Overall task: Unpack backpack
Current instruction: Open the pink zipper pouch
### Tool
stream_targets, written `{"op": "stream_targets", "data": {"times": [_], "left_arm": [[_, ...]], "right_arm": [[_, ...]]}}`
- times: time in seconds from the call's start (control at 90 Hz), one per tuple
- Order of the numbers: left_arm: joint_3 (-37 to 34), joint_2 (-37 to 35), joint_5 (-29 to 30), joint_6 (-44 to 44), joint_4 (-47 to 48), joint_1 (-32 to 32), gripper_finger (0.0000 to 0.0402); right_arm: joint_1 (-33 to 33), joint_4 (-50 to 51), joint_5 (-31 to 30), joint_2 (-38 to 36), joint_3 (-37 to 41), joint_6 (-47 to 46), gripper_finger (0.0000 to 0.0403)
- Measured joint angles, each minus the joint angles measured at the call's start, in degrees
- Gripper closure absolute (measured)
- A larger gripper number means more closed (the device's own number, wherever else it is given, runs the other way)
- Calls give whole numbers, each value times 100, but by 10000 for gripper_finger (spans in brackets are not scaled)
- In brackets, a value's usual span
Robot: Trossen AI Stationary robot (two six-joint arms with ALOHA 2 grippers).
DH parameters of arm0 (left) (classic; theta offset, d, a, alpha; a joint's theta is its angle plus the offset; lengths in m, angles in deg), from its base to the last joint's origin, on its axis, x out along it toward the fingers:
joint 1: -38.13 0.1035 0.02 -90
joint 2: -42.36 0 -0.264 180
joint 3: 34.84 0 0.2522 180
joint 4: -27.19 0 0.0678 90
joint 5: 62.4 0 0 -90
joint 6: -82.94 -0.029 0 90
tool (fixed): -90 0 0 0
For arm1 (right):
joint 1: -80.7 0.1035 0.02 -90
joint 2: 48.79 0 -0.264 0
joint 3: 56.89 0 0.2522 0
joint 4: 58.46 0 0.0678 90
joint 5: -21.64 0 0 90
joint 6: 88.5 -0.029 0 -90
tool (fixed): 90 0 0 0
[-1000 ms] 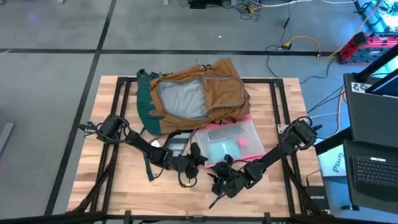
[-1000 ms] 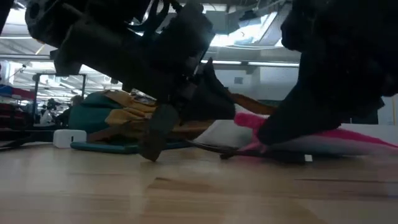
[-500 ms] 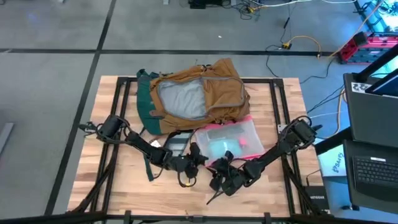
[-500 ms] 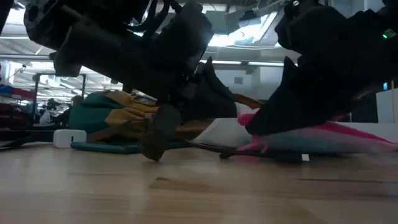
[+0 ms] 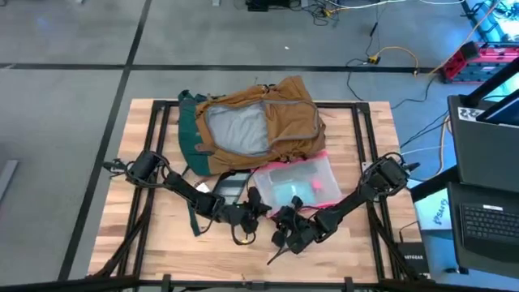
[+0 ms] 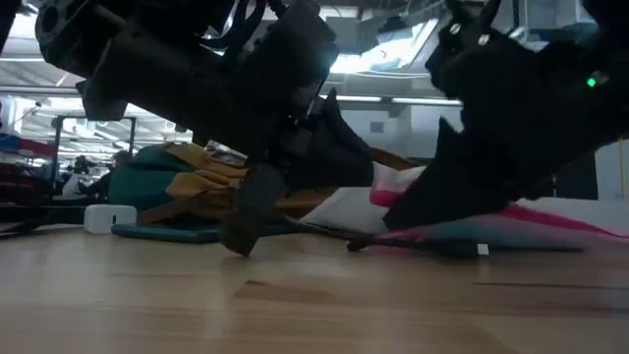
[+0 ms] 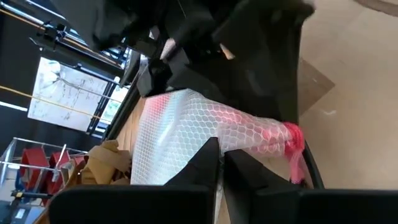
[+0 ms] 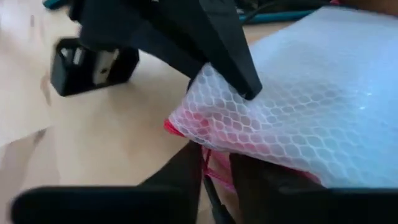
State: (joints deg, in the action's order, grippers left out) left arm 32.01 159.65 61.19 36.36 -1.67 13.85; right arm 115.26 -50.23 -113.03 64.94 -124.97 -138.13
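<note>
The tan-brown backpack lies open at the table's far middle, grey lining up, resting on its dark green back. In front of it lies a clear pouch with pink edges. Both grippers meet at the pouch's near-left corner. My left gripper comes in from the left and is shut on that corner. My right gripper comes in from the near right and is partly open around the pink edge there. My left gripper pinches the pouch's near-left corner between its two fingers, coming nearly level from the table's left. One finger lies over the mesh wall. The corner is raised off the table while the rest of the pouch lies flat. My right gripper has the pouch's pink edge between its two fingers, just below the corner's mesh wall. The fingers come low from the near right, slanting toward the far left. How far in the edge reaches, I cannot tell.
A dark flat device lies left of the pouch, by the left arm. A white block and a teal strap lie near the backpack. A thin black cord trails under my right gripper. Bare wood lies along the near edge.
My right gripper has moved toward the table's left and far edge, up to the pouch's near-left corner. The pouch's corner now stands a little higher off the table. My left gripper has kept still.
</note>
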Motion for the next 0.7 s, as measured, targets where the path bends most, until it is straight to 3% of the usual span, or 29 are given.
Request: {"op": "stream_targets", "data": {"times": [0.189, 0.7], "left_arm": [[7, -4, -14, 8, 37, -2, 401], [28, -38, -7, -43, 361, -7, 401]], "right_arm": [[-54, -31, 151, 52, 1, 206, 393], [-52, -556, 847, 52, -12, 730, 401]]}}
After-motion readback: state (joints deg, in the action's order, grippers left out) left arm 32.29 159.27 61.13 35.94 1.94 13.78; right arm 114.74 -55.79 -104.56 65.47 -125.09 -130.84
